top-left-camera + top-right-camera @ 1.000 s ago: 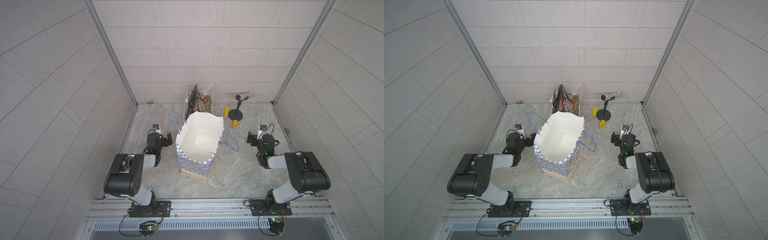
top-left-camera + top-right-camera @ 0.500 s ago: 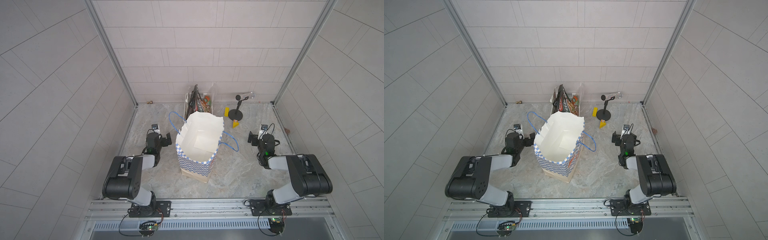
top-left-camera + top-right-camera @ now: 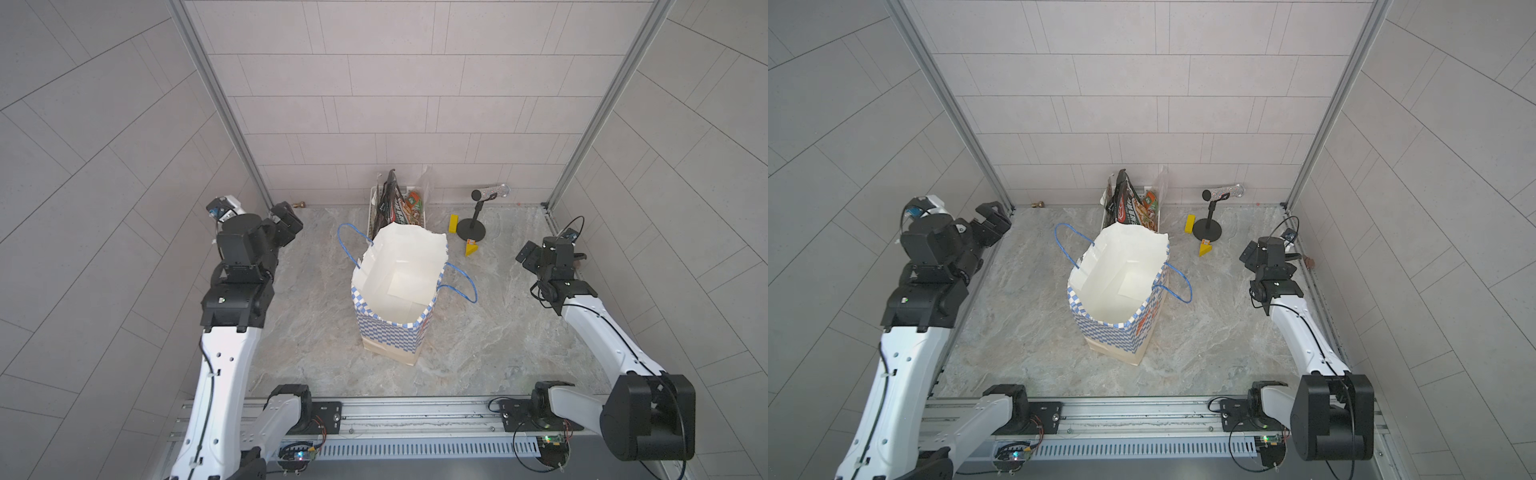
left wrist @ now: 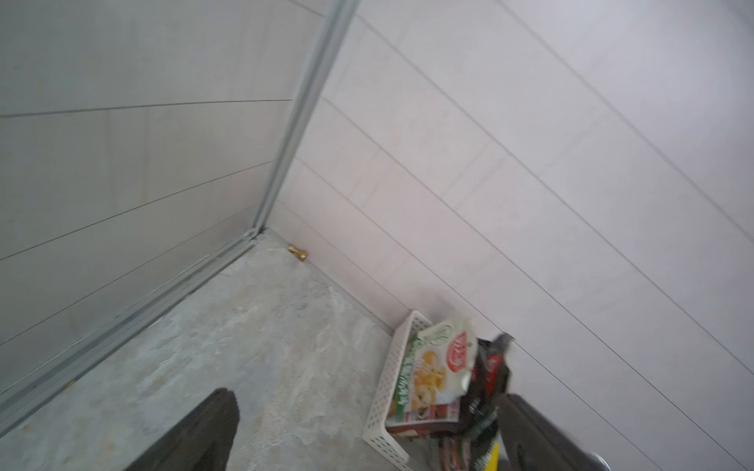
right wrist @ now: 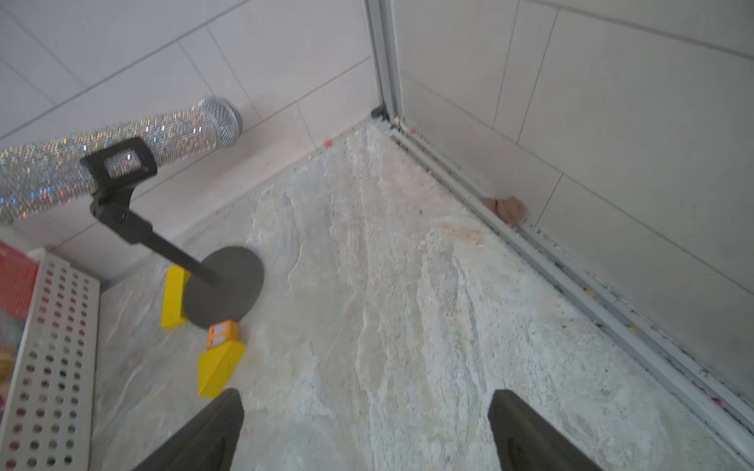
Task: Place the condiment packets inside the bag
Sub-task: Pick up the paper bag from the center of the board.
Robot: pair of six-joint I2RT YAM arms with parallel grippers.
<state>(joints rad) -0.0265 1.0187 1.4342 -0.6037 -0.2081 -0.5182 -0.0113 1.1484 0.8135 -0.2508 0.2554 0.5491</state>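
— The bag [image 3: 390, 332] stands upright mid-table, mouth open, white lining showing.
— And the condiment packets [image 3: 395, 205]?
— Upright in the white basket [image 4: 387, 379] at the back wall, just behind the bag.
— Grippers?
— Left gripper [image 4: 369, 395] and right gripper [image 5: 367, 393] both gape wide over the marbled tabletop [image 3: 316, 316]. Tiled walls all round, and a glittery microphone [image 3: 490, 193] beside the yellow blocks [image 3: 454, 222].
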